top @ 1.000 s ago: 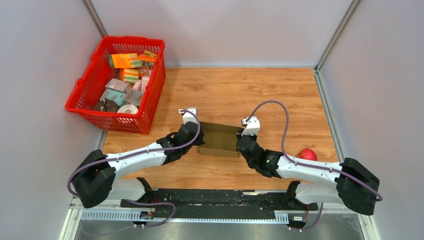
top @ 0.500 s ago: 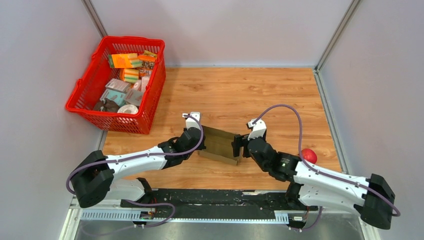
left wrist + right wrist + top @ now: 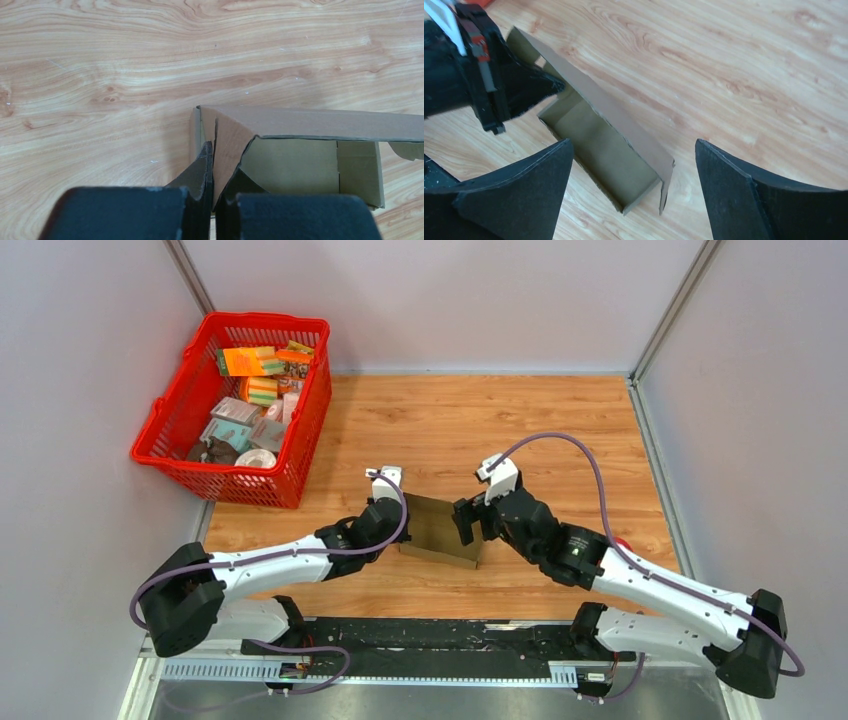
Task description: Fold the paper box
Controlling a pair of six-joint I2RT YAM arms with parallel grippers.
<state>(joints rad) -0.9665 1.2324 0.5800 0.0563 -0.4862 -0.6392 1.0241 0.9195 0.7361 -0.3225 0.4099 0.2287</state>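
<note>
Sitting half formed on the bench (image 3: pixel 560 430), the paper box (image 3: pixel 440 528) has walls raised into an open trough, its top not yet closed, the left jaws clenched on one end flap, the right jaws spread empty at its other end.

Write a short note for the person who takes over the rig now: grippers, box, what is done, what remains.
Left gripper: shut on a flap at the left end of the box.
Right gripper: open over the right end of the box, holding nothing.
Box: on the table, between the arms.
Done: it is shaped as an open tray, one long panel raised.
Left: probably tuck the loose flaps and close it.
</note>
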